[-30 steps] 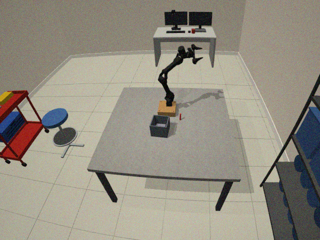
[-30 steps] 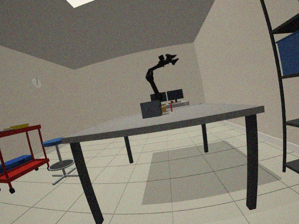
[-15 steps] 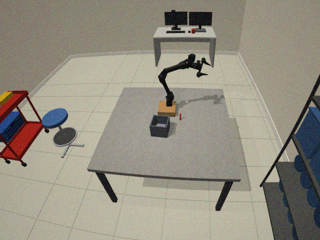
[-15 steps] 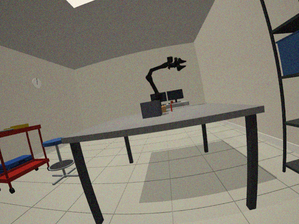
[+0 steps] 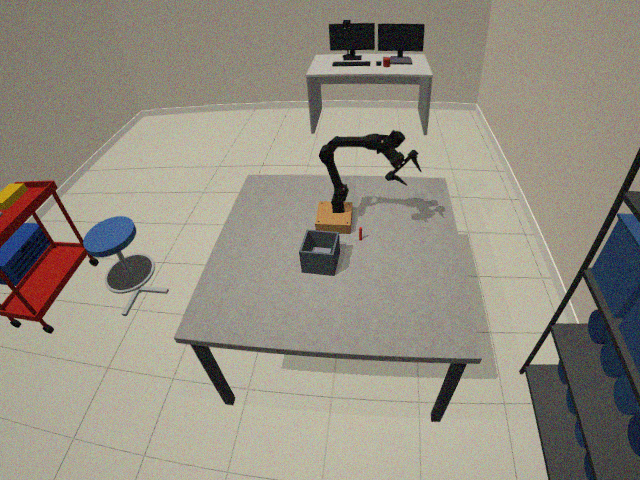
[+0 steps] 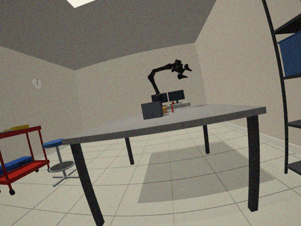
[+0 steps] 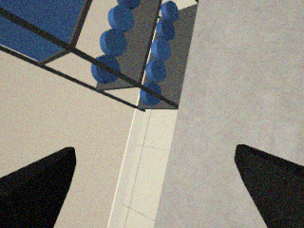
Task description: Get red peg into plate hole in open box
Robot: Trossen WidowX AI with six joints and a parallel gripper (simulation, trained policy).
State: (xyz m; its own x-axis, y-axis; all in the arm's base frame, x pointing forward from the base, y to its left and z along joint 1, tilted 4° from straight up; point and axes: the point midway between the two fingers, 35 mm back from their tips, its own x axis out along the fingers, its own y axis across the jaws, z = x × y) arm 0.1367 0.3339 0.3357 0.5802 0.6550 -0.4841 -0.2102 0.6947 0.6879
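The red peg (image 5: pixel 360 234) (image 6: pixel 172 107) stands upright on the grey table (image 5: pixel 392 304) (image 6: pixel 116 126) (image 7: pixel 247 76), to the right of the box and apart from it. The open dark box (image 5: pixel 318 262) (image 6: pixel 152 110) stands in front of the arm's wooden base. A light plate (image 5: pixel 323 250) shows at the box's bottom in the top view; its hole cannot be made out. My gripper (image 5: pixel 413 177) (image 6: pixel 189 74) (image 7: pixel 157 154) is open and empty, high above the table and to the right of the peg. The peg and the box are not in the wrist view.
The wooden base block (image 5: pixel 333 217) (image 6: pixel 165 109) is right behind the box. A shelf rack (image 5: pixel 553 326) with blue things stands right of the table. A blue stool (image 5: pixel 110 236) and a red cart (image 5: pixel 49 268) stand to the left. A desk (image 5: pixel 369 79) with two monitors is behind.
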